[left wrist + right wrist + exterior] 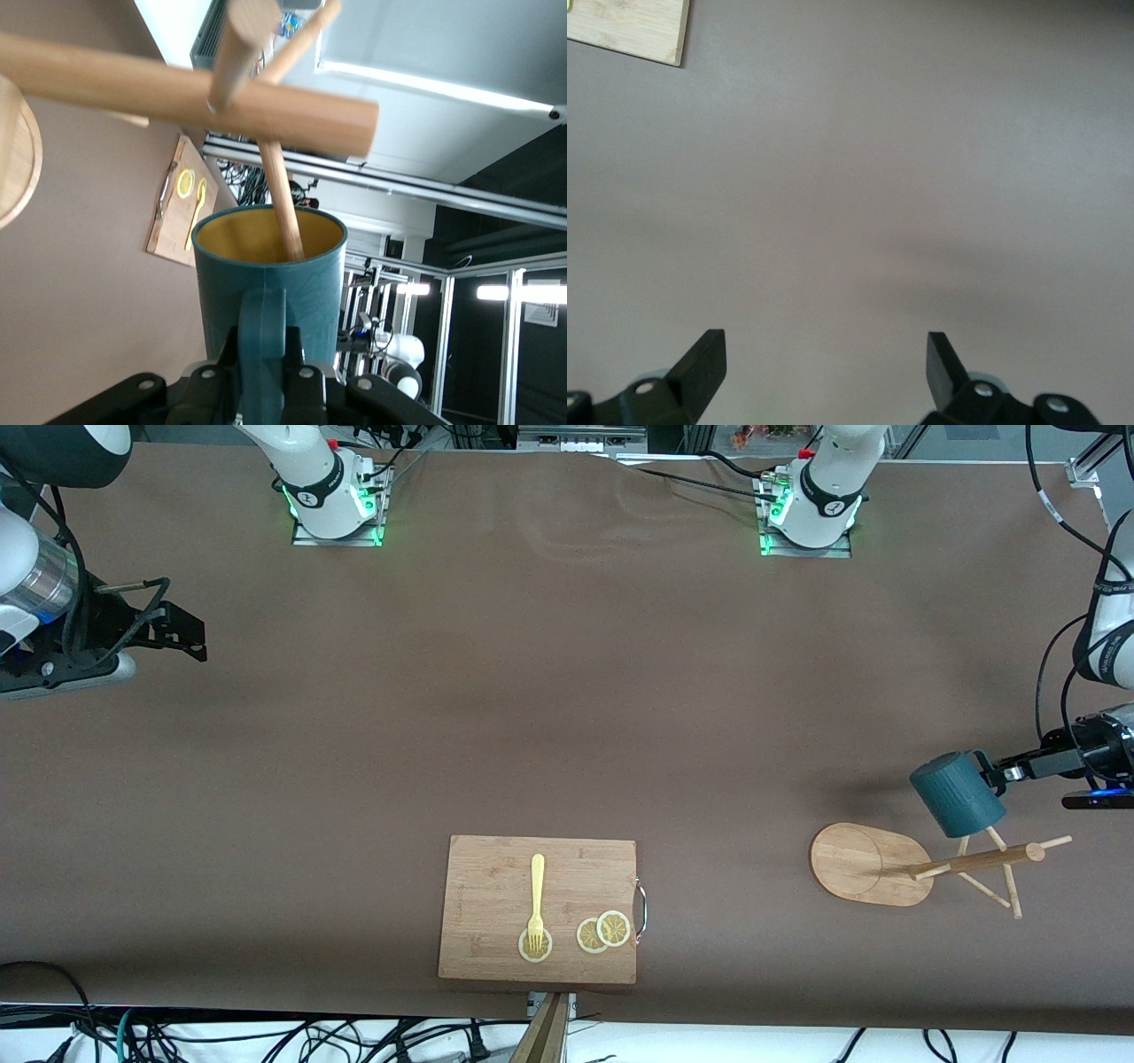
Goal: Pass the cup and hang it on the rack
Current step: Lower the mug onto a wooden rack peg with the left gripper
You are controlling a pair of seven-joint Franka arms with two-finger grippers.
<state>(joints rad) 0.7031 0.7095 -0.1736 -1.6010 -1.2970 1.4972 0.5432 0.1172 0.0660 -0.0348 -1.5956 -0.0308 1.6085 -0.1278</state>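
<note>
The dark teal cup (957, 793) hangs in the air over the bamboo rack (873, 864) at the left arm's end of the table. My left gripper (997, 772) is shut on the cup's handle. In the left wrist view the left gripper (263, 341) clamps the handle and the cup (266, 274) shows its mustard-yellow inside. A thin peg (283, 199) of the rack reaches into the cup's mouth, under the central pole (177, 88). My right gripper (190, 638) waits open and empty at the right arm's end; in its own view the right gripper (824, 341) sees mostly bare table and a corner of the cutting board.
A rectangular wooden cutting board (496, 868) with a yellow fork (537, 899) and lemon slices (604, 932) lies near the table's front edge, in the middle. The board also shows in the left wrist view (168, 235). The rack's pegs (1005, 881) stick out around the pole.
</note>
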